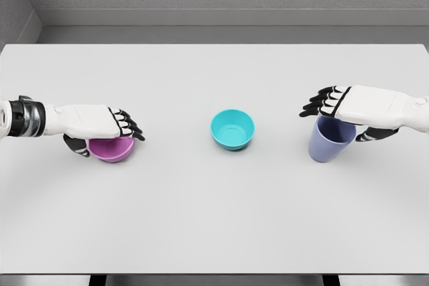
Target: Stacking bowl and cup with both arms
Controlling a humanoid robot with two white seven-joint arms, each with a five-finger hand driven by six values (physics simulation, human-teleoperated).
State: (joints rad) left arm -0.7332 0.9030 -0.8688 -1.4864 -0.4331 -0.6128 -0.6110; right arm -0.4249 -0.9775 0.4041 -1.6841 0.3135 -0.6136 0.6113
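The round teal plastic bowl (pixel 232 129) sits upright and alone at the middle of the white table (pixel 214 219), well apart from both hands, and looks like the base for the stack. To its left, the small magenta bowl (pixel 112 149) lies under the left hand (pixel 94 125), whose palm covers its rim with the thumb curled round the near wall. It appears grasped, though the palm hides the contact. To the right, the tall periwinkle-blue cup (pixel 330 140) stands under the open right hand (pixel 352 110), not yet held, fingers over the top and thumb behind.

The cup should be grasped and both grips confirmed firm before lifting. Then bring one item at a time over the teal bowl, keeping it level and centred, and lower it gently, so the arms do not meet above the middle.
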